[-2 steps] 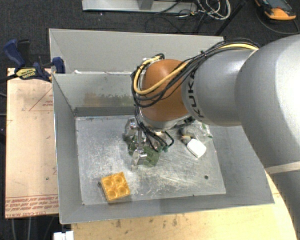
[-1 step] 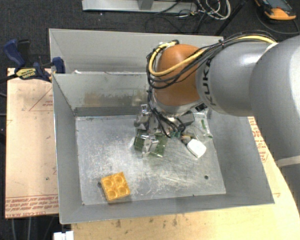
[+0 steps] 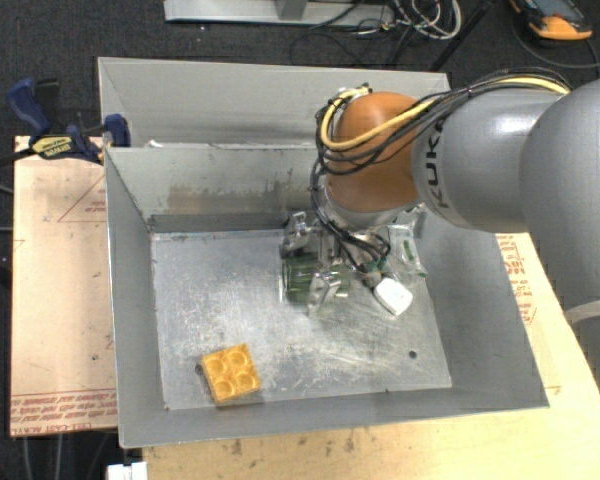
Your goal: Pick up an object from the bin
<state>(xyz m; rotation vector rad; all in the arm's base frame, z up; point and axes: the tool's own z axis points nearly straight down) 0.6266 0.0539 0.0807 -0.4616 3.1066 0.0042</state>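
Note:
My gripper (image 3: pixel 316 266) hangs low over the middle of the bin floor, under the arm's orange cover. A small dark green thing (image 3: pixel 299 280) lies right against the gripper's left side; whether it is gripped I cannot tell. A white block (image 3: pixel 393 296) lies on the floor just to the gripper's right. A clear plastic piece (image 3: pixel 407 247) sits behind the white block, near the right wall.
A yellow studded brick (image 3: pixel 230 373) lies alone at the front left of the bin floor, well away from the gripper. The arm and its cables cover the bin's back right part.

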